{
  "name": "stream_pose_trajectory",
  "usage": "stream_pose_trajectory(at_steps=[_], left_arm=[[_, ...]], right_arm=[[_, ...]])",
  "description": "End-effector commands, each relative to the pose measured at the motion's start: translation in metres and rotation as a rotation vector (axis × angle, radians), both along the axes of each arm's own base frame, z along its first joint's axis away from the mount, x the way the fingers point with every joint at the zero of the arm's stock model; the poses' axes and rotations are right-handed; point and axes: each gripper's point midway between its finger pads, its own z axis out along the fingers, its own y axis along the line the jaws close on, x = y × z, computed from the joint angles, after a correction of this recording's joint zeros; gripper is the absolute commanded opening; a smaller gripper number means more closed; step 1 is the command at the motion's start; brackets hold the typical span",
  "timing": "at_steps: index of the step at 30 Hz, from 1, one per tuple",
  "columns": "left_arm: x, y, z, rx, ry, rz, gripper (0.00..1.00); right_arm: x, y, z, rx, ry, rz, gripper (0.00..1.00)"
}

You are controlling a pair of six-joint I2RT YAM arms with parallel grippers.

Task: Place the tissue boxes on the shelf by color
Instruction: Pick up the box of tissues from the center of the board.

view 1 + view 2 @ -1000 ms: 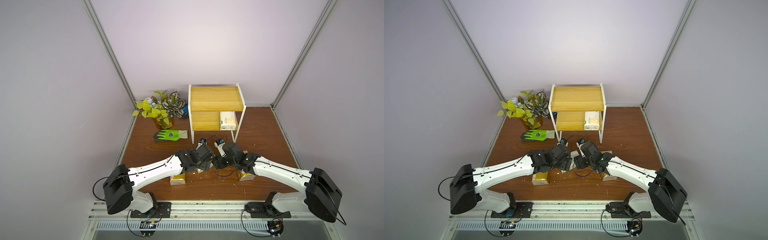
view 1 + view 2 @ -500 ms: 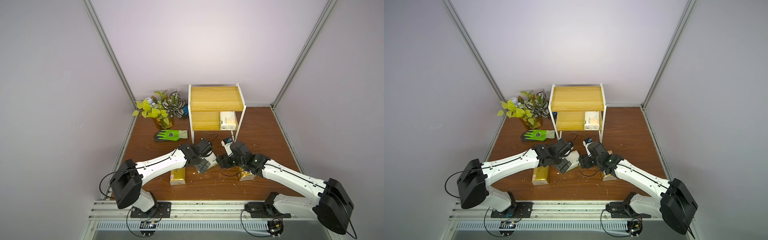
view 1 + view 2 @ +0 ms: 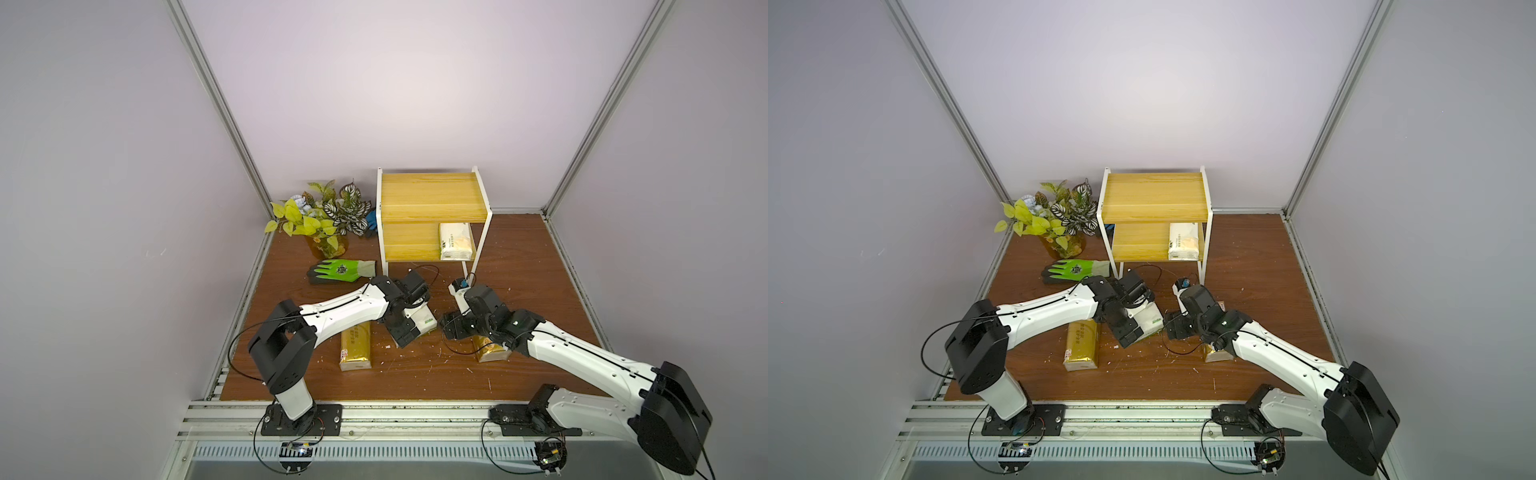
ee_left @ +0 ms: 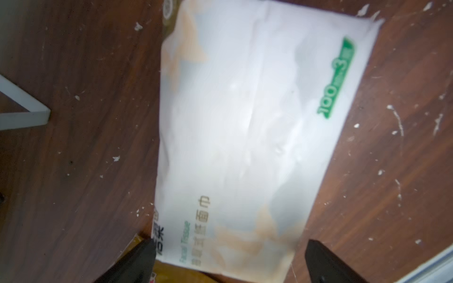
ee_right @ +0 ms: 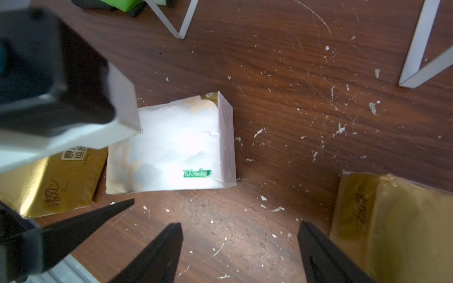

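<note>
K: Tissue boxes, left to right: gold pack flat on the table. White pack is just beside it, maybe touching. Second gold pack is mostly under the right arm. Shelved white pack sits at the right end of the shelf lower board.

M: Left gripper?

K: Jaws wide apart, astride one end of the white pack. Pack lies flat on the table, nothing clamped. Its long axis runs straight away from the fingers in the left wrist view, so the jaws span the short width.

M: Right gripper?

K: Open, empty, over bare wood between the white pack and the second gold pack. It's close, but the left arm is nearer, right over the pack.

M: Call?

K: Likely the left closes and lifts. Pack looks soft, so a squeeze will probably dent it.

M: Room?

K: Lower board is free left of the shelved white pack, likely the white slot. Entry is between the white front posts, under the upper board, so a low flat approach. Glove lies by the left post, plant behind it. Right gripper is just beside the pack, so there's a clash risk on lift.
</note>
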Motion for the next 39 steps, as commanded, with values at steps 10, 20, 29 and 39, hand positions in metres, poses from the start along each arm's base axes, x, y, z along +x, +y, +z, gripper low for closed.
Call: stream_pose_trajectory(at_steps=[10,20,29,39], left_arm=[[0.026,0.013,-0.004,0.078,-0.043,0.04,0.99],[-0.001,0.022,-0.025,0.075,0.067,0.051,0.99],[-0.01,0.026,-0.033,0.07,0.097,0.062,0.95],[-0.002,0.019,-0.033,0.019,0.056,0.117,0.77]], right_arm=[[-0.002,-0.009,0.002,0.013,-0.01,-0.029,0.82],[-0.003,-0.014,-0.002,0.023,-0.016,-0.051,0.82],[-0.002,-0.014,0.0,0.026,-0.02,-0.06,0.81],[-0.003,-0.013,-0.001,0.03,-0.016,-0.053,0.8]])
